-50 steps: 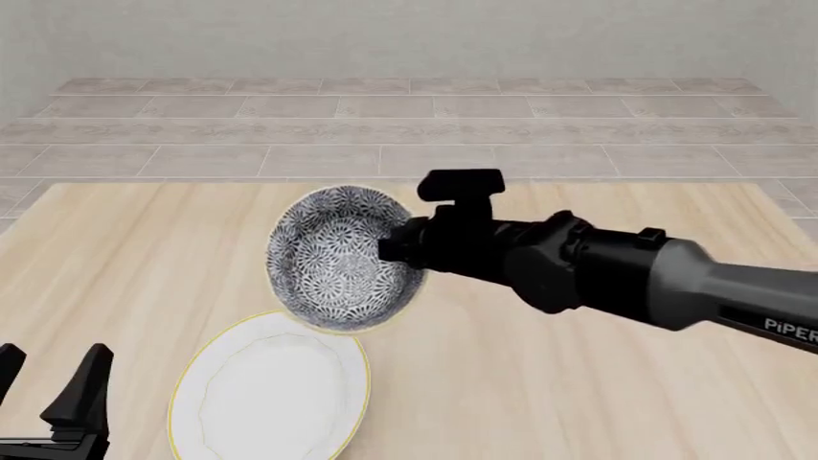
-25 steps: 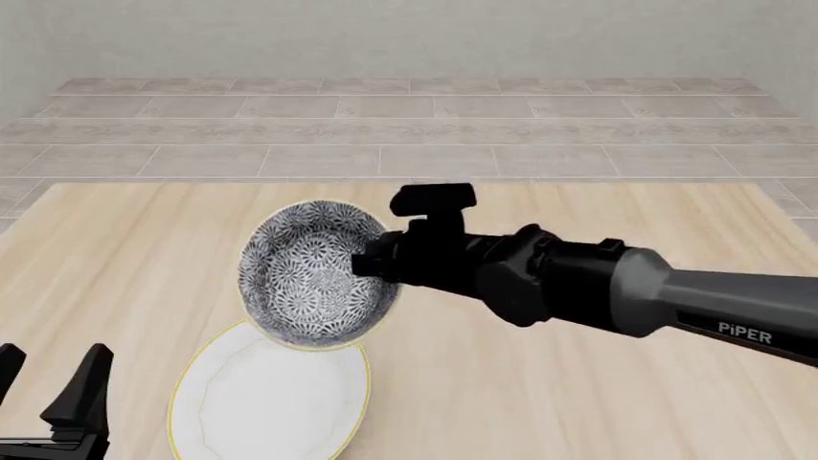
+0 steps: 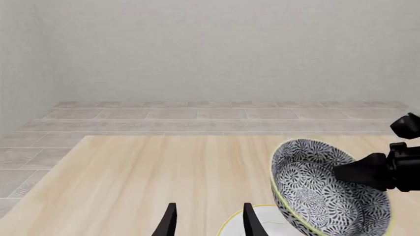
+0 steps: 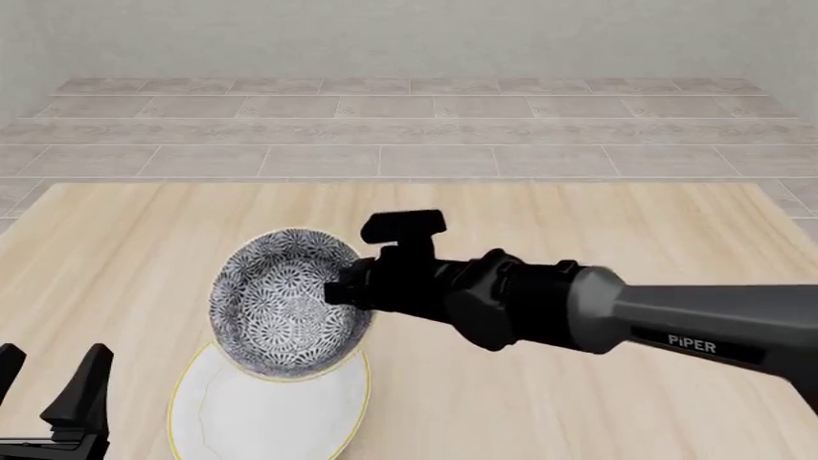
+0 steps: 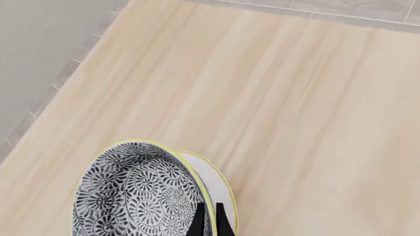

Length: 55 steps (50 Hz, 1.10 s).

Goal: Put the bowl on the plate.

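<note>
Bowl (image 4: 286, 301) hangs tilted in the lower left of the front view, its patterned inside tipped toward the camera, pinched at its right rim by the right gripper (image 4: 343, 290). The right wrist view confirms the hold: the two dark fingers (image 5: 198, 223) sit closed on either side of the yellowish rim, one inside the bowl and one outside. A rim pinch of that kind probably explains the tilt, since the bowl's weight hangs off to one side of the grip.

Plate (image 4: 275, 414) lies flat on the wooden table (image 4: 614, 230), just below the bowl in the frame; the bowl's lower edge overlaps the plate's far rim. Whether they touch I cannot tell, though the left wrist view shows the bowl's base seemingly raised above the plate.

Left gripper (image 4: 52, 398) rests at the lower left corner, jaws parted and holding nothing, clear of the plate so the carrying arm has room.

Judging by this, the bowl is nearly over its target and needs centring, then lowering and levelling before release, or it may slide off the plate's edge.
</note>
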### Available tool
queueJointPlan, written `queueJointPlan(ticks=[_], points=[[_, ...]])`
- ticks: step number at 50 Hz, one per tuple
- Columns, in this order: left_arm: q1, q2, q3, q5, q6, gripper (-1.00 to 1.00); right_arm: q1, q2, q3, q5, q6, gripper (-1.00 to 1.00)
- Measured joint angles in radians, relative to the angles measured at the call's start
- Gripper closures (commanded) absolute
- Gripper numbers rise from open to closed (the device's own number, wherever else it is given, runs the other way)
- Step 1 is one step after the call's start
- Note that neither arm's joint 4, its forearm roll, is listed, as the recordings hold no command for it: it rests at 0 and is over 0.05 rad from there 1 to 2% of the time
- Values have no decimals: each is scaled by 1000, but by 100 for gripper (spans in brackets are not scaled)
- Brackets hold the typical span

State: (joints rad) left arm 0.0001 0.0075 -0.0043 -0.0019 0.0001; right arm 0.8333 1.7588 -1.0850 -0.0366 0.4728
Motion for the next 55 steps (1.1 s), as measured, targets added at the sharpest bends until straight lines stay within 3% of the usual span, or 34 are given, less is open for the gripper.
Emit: queueJointPlan(ticks=[55], points=[[0, 0, 0, 0, 0, -100, 68, 89, -29, -48, 42, 100]])
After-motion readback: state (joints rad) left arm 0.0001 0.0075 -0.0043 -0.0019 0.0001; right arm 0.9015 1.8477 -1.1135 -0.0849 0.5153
